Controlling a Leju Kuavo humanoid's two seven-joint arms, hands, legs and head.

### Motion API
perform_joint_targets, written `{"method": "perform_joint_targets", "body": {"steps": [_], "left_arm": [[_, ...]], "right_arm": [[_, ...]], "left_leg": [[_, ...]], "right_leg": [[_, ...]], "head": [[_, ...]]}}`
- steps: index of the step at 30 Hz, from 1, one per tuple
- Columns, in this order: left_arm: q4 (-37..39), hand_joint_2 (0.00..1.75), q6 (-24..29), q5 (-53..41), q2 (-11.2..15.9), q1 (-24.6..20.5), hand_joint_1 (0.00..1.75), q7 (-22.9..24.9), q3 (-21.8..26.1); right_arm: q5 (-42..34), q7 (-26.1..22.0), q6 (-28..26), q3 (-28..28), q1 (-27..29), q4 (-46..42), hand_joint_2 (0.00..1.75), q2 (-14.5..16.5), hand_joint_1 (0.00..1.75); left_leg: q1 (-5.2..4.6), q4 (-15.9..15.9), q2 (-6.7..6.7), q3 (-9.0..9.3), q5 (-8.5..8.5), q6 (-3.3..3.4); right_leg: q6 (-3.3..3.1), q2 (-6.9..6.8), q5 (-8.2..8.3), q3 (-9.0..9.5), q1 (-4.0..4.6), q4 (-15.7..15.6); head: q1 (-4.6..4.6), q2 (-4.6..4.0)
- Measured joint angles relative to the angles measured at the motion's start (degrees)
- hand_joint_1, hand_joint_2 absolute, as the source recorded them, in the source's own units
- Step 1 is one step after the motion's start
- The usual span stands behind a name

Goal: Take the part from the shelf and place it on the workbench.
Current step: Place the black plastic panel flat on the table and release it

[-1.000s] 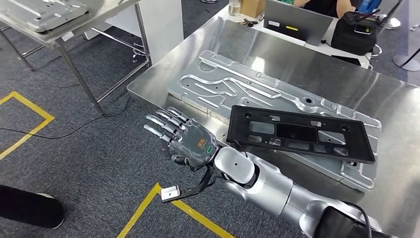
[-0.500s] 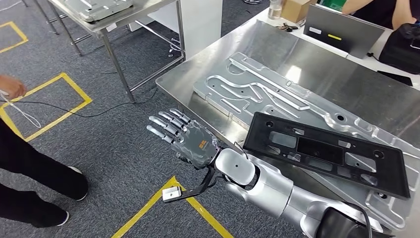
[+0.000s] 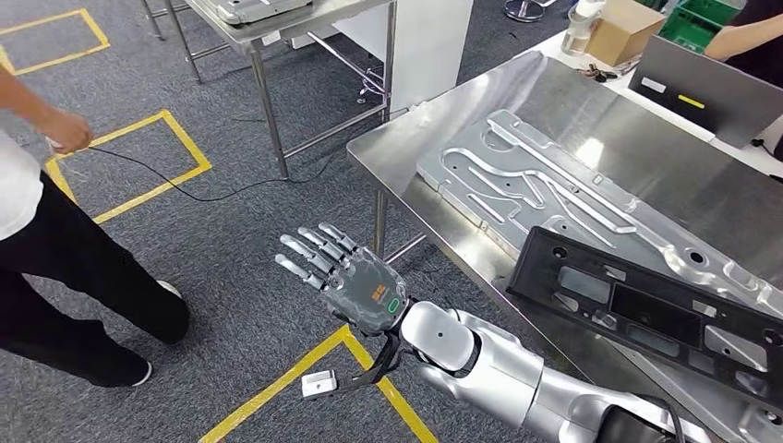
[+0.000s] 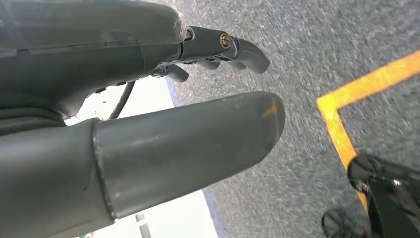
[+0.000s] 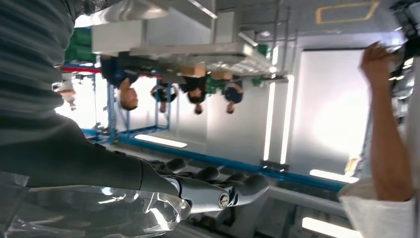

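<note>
1. Fingers (image 3: 309, 249) of the right hand (image 3: 346, 277): stretched out and fanned apart, clamped on nothing, held palm-down over the grey carpet beside the workbench (image 3: 406, 148). Same in the right wrist view: straight and empty.
2. Fingers (image 4: 237, 47) of the left hand (image 4: 148, 99): well apart from the thumb, nothing between them, hanging over carpet and a yellow floor line (image 4: 341, 129).
3. Step in hand, judged from this: a carry-free stretch with both hands empty. Likely either just past a placement or heading toward the second table (image 3: 305, 23) at the far side, where a grey metal piece (image 3: 249, 7) lies on top.
4. Next move, as a judgement: facing the shelf squarely, bringing an open hand level with the part's edge, then closing on a rim. Worth watching the person (image 3: 55, 231) standing near on the carpet.
5. Task's thing: a black part (image 3: 646, 314), a flat rectangular frame with several cut-outs and small round holes. Lying flat on a large silver plate (image 3: 517, 175) with raised ribs, itself on the workbench. Well apart from both hands. Thin and wide, so probably awkward for one hand.
</note>
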Motion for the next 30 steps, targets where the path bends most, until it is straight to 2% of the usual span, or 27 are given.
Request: {"method": "perform_joint_targets", "body": {"steps": [1, 2, 4, 5, 6, 7, 8, 9, 10, 12, 13, 14, 15, 16, 17, 18, 20, 22, 24, 25, 26, 28, 29, 30], "left_arm": [[0.00, 0.00, -0.03, -0.01, 0.07, 0.04, 0.00, -0.01, -0.01], [0.00, 0.00, -0.08, -0.01, 0.19, 0.15, 0.00, -0.01, -0.01], [0.01, 0.00, -0.16, -0.01, 0.42, 0.38, 0.00, -0.02, -0.02], [0.01, 0.00, -0.17, -0.03, 0.47, 0.44, 0.00, -0.02, -0.03], [0.02, 0.00, -0.16, -0.08, 0.50, 0.47, 0.00, -0.02, -0.03], [0.02, 0.00, -0.14, -0.13, 0.53, 0.54, 0.00, -0.02, -0.04], [0.02, 0.00, -0.13, -0.17, 0.58, 0.67, 0.00, -0.03, -0.04], [0.03, 0.00, -0.13, -0.20, 0.63, 0.85, 0.00, -0.03, -0.04], [0.04, 0.00, -0.13, -0.20, 0.67, 0.96, 0.00, -0.04, -0.04], [0.06, 0.00, -0.09, -0.23, 0.79, 0.94, 0.00, -0.03, -0.04], [0.07, 0.00, -0.06, -0.26, 0.85, 0.86, 0.00, -0.03, -0.04], [0.07, 0.00, -0.04, -0.27, 0.91, 0.81, 0.00, -0.02, -0.04], [0.07, 0.00, -0.05, -0.28, 0.93, 0.81, 0.00, -0.02, -0.04], [0.07, 0.00, -0.04, -0.28, 0.96, 0.84, 0.00, -0.02, -0.04], [0.07, 0.00, -0.02, -0.30, 0.99, 0.87, 0.00, 0.00, -0.04], [0.07, 0.00, 0.05, -0.32, 1.04, 0.88, 0.00, 0.01, -0.04], [0.07, 0.00, 0.24, -0.38, 1.13, 0.78, 0.00, 0.03, -0.04], [0.07, 0.00, 0.37, -0.43, 1.16, 0.75, 0.00, 0.03, -0.04], [0.07, 0.00, 0.41, -0.49, 1.14, 0.89, 0.00, 0.04, -0.04], [0.07, 0.00, 0.44, -0.52, 1.12, 0.96, 0.00, 0.04, -0.04], [0.07, 0.00, 0.48, -0.56, 1.10, 1.00, 0.00, 0.05, -0.04], [0.07, 0.00, 0.61, -0.61, 1.07, 0.96, 0.00, 0.05, -0.04], [0.07, 0.00, 0.72, -0.61, 1.05, 0.92, 0.00, 0.04, -0.04], [0.07, 0.00, 0.83, -0.61, 1.04, 0.89, 0.00, 0.04, -0.04]], "right_arm": [[0.01, -0.01, -0.01, 0.02, 0.34, 0.11, 1.75, -0.01, 0.00], [0.02, -0.01, -0.02, 0.05, 0.75, 0.27, 1.75, -0.07, 0.00], [0.04, -0.01, -0.04, 0.10, 1.51, 0.60, 1.75, -0.20, 0.00], [0.05, -0.01, -0.05, 0.11, 1.61, 0.68, 1.75, -0.27, 0.00], [0.07, -0.03, -0.07, 0.11, 1.66, 0.70, 1.75, -0.29, 0.00], [0.10, -0.04, -0.08, 0.11, 1.71, 0.73, 1.75, -0.31, 0.00], [0.12, -0.05, -0.09, 0.10, 1.73, 0.74, 1.75, -0.32, 0.00], [0.14, -0.05, -0.09, 0.10, 1.72, 0.74, 1.75, -0.31, 0.00], [0.15, -0.05, -0.12, 0.10, 1.70, 0.73, 1.75, -0.29, 0.00], [0.16, -0.07, -0.16, 0.10, 1.77, 0.73, 1.75, -0.27, 0.00], [0.16, -0.08, -0.17, 0.10, 1.91, 0.74, 1.75, -0.28, 0.00], [0.17, -0.09, -0.16, 0.11, 2.07, 0.77, 1.75, -0.30, 0.00], [0.17, -0.10, -0.15, 0.11, 2.21, 0.78, 1.75, -0.32, 0.00], [0.17, -0.10, -0.15, 0.11, 2.28, 0.79, 1.75, -0.32, 0.00], [0.17, -0.11, -0.12, 0.11, 2.30, 0.79, 1.75, -0.32, 0.00], [0.19, -0.11, -0.08, 0.11, 2.29, 0.79, 1.75, -0.32, 0.00], [0.25, -0.14, 0.05, 0.11, 2.28, 0.78, 1.75, -0.32, 0.00], [0.34, -0.17, 0.18, 0.10, 2.27, 0.77, 1.75, -0.32, 0.00], [0.45, -0.17, 0.23, 0.09, 2.28, 0.77, 1.75, -0.32, 0.00], [0.52, -0.17, 0.22, 0.09, 2.29, 0.76, 1.75, -0.32, 0.00], [0.56, -0.17, 0.21, 0.09, 2.31, 0.75, 1.75, -0.32, 0.00], [0.63, -0.16, 0.19, 0.09, 2.67, 0.75, 1.75, -0.36, 0.00], [0.68, -0.16, 0.19, 0.09, 3.06, 0.75, 1.75, -0.41, 0.00], [0.74, -0.15, 0.20, 0.09, 3.53, 0.76, 1.75, -0.47, 0.00]], "left_leg": [[-0.04, 0.00, -0.43, -0.03, 0.01, 0.05], [-0.09, 0.03, -1.49, -0.01, 0.04, 0.08], [-0.22, 0.14, -3.96, -0.08, 0.15, -0.05], [-0.20, 0.20, -5.06, -0.23, 0.27, -0.32], [-0.08, 0.20, -5.67, -0.45, 0.42, -0.66], [0.05, 0.13, -6.34, -0.66, 0.61, -1.09], [0.19, -0.03, -7.06, -0.77, 0.82, -1.55], [0.25, 0.08, -6.98, -0.89, 0.79, -1.86], [0.19, 0.82, -6.03, -1.25, 0.28, -2.09], [0.08, 5.67, -2.56, -3.55, -2.57, -2.36], [0.08, 9.32, -1.16, -5.32, -4.43, -2.54], [0.15, 12.79, -0.42, -6.98, -5.83, -2.74], [0.23, 14.88, -0.04, -7.93, -6.32, -2.92], [0.30, 14.89, 0.22, -7.78, -5.76, -3.06], [0.35, 12.78, 0.58, -6.51, -4.33, -3.14], [0.38, 9.17, 1.24, -4.42, -2.53, -3.15], [-0.02, 2.67, 3.13, -0.78, -0.60, -2.69], [-0.48, 0.62, 3.60, 0.13, -0.60, -1.91], [-0.42, 0.36, 2.32, 0.04, -0.35, -1.19], [-0.33, 0.15, 1.77, 0.12, -0.23, -0.90], [-0.21, -0.05, 1.28, 0.21, -0.11, -0.57], [-0.16, -0.22, 0.35, 0.21, 0.03, -0.11], [-0.20, -0.22, -0.23, 0.14, 0.07, 0.06], [-0.25, -0.21, -0.92, 0.10, 0.09, 0.15]], "right_leg": [[-0.02, 0.20, -0.39, -0.92, 0.00, 1.70], [-0.27, 0.79, 1.12, -0.63, 0.01, 0.62], [-1.04, 3.89, 4.99, 1.22, -0.04, -4.50], [-1.37, 5.29, 7.19, 2.99, -0.04, -8.75], [-1.51, 6.18, 7.48, 3.55, 0.04, -10.23], [-1.59, 6.17, 7.38, 3.67, 0.15, -10.62], [-1.74, 5.43, 7.51, 3.84, 0.24, -10.84], [-2.04, 4.63, 7.70, 4.13, 0.22, -11.22], [-2.41, 3.82, 7.93, 4.47, 0.14, -11.65], [-2.99, 2.05, 8.21, 4.91, 0.09, -12.28], [-3.15, 1.21, 8.18, 4.95, 0.19, -12.30], [-3.21, 0.29, 8.11, 4.93, 0.29, -12.27], [-3.23, -0.60, 8.01, 4.94, 0.35, -12.23], [-3.21, -1.47, 7.90, 4.95, 0.36, -12.16], [-3.10, -2.26, 7.74, 4.98, 0.35, -12.04], [-2.95, -2.99, 7.52, 5.02, 0.34, -11.86], [-2.41, -4.21, 6.97, 5.01, 0.59, -11.36], [-1.83, -5.24, 6.62, 5.05, 0.90, -11.12], [-1.27, -5.99, 6.36, 5.25, 0.86, -11.14], [-0.93, -5.25, 5.85, 5.19, 0.72, -10.68], [-0.64, -3.88, 4.79, 4.65, 0.53, -9.24], [-0.34, -0.50, 1.47, 1.82, 0.29, -3.16], [-0.33, 0.32, -0.08, -0.10, 0.29, 0.58], [-0.34, 0.64, -0.84, -1.61, 0.29, 3.35]], "head": [[-0.01, 0.00], [-0.01, 0.00], [-0.01, 0.00], [0.00, 0.00], [-0.01, 0.00], [-0.01, 0.00], [-0.01, 0.00], [-0.01, 0.00], [-0.06, 0.00], [-0.18, 0.00], [-0.24, 0.00], [-0.24, 0.00], [-0.24, 0.00], [-0.23, 0.00], [-0.23, 0.00], [-0.23, 0.00], [-0.22, 0.00], [-0.20, 0.00], [-0.19, 0.00], [-0.18, 0.00], [-0.19, 0.00], [-0.17, 0.00], [-0.18, 0.00], [-0.18, 0.00]]}}
